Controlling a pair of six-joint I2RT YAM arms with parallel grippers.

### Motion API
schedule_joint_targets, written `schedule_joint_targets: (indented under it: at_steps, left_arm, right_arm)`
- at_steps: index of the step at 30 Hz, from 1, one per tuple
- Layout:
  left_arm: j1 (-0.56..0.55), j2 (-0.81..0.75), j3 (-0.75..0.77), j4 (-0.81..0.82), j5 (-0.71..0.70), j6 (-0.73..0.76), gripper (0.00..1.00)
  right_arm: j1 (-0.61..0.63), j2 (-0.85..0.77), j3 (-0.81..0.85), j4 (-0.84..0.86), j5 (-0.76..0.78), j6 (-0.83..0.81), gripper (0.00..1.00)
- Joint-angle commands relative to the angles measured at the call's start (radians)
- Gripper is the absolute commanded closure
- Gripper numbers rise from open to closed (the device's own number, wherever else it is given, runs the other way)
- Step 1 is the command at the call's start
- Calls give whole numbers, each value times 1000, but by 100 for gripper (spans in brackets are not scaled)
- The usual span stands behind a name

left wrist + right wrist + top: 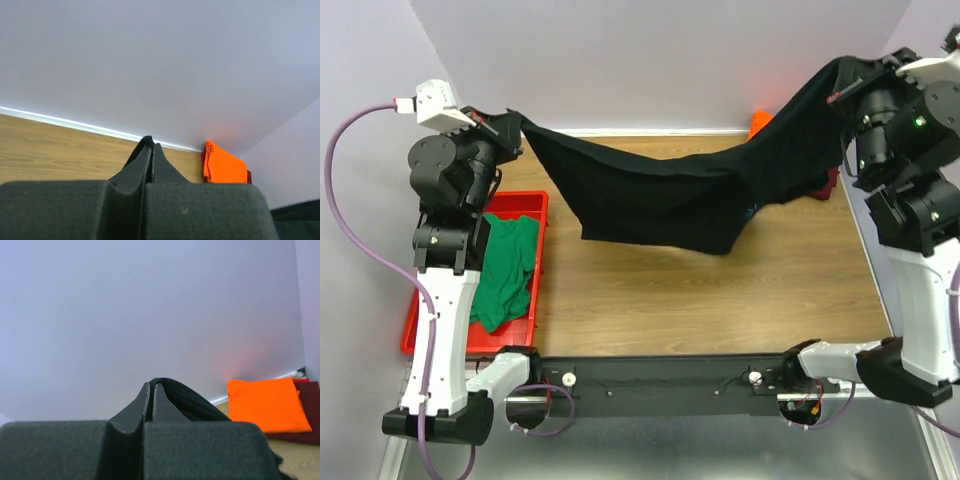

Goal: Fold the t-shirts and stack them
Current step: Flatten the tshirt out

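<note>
Left gripper (508, 126): jaws together, clamped on one upper corner of the black t-shirt (660, 195); position in the top view, 10 o'clock of the table (720, 300), raised above its surface. In the left wrist view the fingers meet with no gap, and a sliver of black cloth shows at their tips.

Right gripper (840, 95): jaws together, clamped on the opposite end of the same garment; position, 2 o'clock, also raised. In the right wrist view a fold of black cloth arches over the closed fingertips.

The black t-shirt spans between the two grippers across the far half of the table; its upper edge sags in the middle; its lower edge hangs toward 6 o'clock. Contact between that edge and the wood cannot be determined.

Orange t-shirt (265, 402): folded, at 1 o'clock in the far corner against the wall (650, 60); it rests on top of the maroon t-shirt (311, 407), which protrudes at its right side.

Green t-shirt (510, 265): crumpled inside the red tray (415, 330) at 8 o'clock, beside the left arm.
</note>
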Motion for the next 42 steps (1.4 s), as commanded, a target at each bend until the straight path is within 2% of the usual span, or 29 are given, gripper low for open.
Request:
schedule_joint_targets:
  at_steps: [1, 4, 7, 11, 12, 16, 18, 22, 25, 26, 27, 29, 31, 32, 34, 35, 36, 39, 40, 42]
  left_arm:
    - [-3, 91, 15, 52, -1, -30, 100]
    - [-3, 210, 51, 101, -12, -58, 100]
    - [-1, 337, 105, 191, -12, -75, 100]
    - [3, 532, 306, 238, -6, -38, 100]
    - [9, 607, 428, 221, 8, -29, 100]
    - [38, 736, 672, 195, 64, -23, 100]
    - [61, 764, 780, 178, 78, -24, 100]
    - [101, 754, 800, 186, 95, -24, 100]
    - [111, 721, 711, 201, 100, -21, 100]
    - [114, 689, 670, 228, 100, -21, 100]
    - [114, 674, 591, 239, 106, -23, 100]
    - [114, 639, 509, 244, 118, -33, 100]
    - [112, 606, 344, 248, 129, -50, 100]
    - [112, 570, 278, 262, 133, -70, 100]
    - [111, 525, 94, 264, 144, -89, 100]
    - [111, 514, 41, 265, 150, -102, 100]
    - [109, 505, -59, 262, 150, -110, 100]
    - [111, 467, -187, 229, 146, -124, 100]
    - [105, 447, -273, 227, 143, -129, 100]
    - [97, 433, -348, 227, 137, -129, 100]
  right_arm:
    - [-4, 120, 37, 68, 34, -86, 99]
    - [-19, 257, 81, 140, 28, -128, 99]
    - [-99, 399, 158, 205, -97, -114, 99]
    - [-151, 614, 383, 219, -194, -88, 99]
    - [-156, 668, 458, 219, -215, -79, 99]
    - [-159, 728, 572, 248, -240, -73, 99]
    - [-162, 719, 575, 301, -246, -76, 99]
    - [-164, 667, 526, 352, -249, -85, 99]
    - [-167, 613, 456, 363, -243, -84, 99]
    - [-168, 599, 384, 361, -237, -77, 99]
    - [-168, 561, 344, 361, -234, -70, 99]
    - [-171, 512, 168, 361, -220, -44, 99]
    - [-171, 423, 24, 361, -208, -24, 99]
    - [-173, 385, -135, 360, -193, -4, 99]
    - [-176, 273, -294, 360, -189, 42, 99]
    - [-177, 240, -461, 360, -193, 54, 99]
    - [-179, 210, -536, 360, -196, 71, 99]
    - [-182, 102, -751, 339, -222, 136, 99]
    - [-182, 84, -871, 307, -225, 168, 100]
    - [-184, 44, -978, 286, -237, 199, 99]
